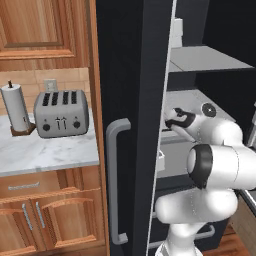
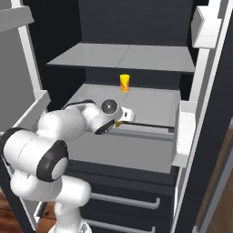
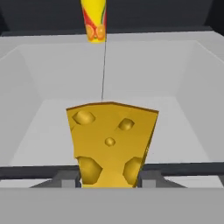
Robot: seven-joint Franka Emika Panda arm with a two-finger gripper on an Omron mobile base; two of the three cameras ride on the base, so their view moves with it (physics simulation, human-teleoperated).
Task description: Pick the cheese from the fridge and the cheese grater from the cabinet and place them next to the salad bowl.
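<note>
The cheese (image 3: 111, 144), a yellow-orange wedge with holes, stands closest to the hand camera, its lower part set between the two dark finger tips of the end effector (image 3: 109, 180), which stand wide apart, one on each side of the wedge. In the right base view a sliver of the cheese (image 2: 119, 123) shows just under the end effector (image 2: 125, 116), over the front edge of a grey tray-like shelf (image 2: 150, 107) in the middle of the fridge (image 2: 136, 27). Behind the wedge, towards the back of that shelf, stands an upright yellow carton with fruit printed on it (image 2: 124, 83), well apart from the cheese. Another grey shelf (image 2: 136, 57) lies above. The fridge door (image 1: 135, 125) hangs open, its grey bar handle (image 1: 112, 180) facing the left base camera. Beyond the door, on the marble surface (image 1: 45, 155), a silver four-slot toaster (image 1: 61, 114) sits beside a paper towel roll (image 1: 16, 107) on its holder, below wooden cabinetry (image 1: 40, 30).
</note>
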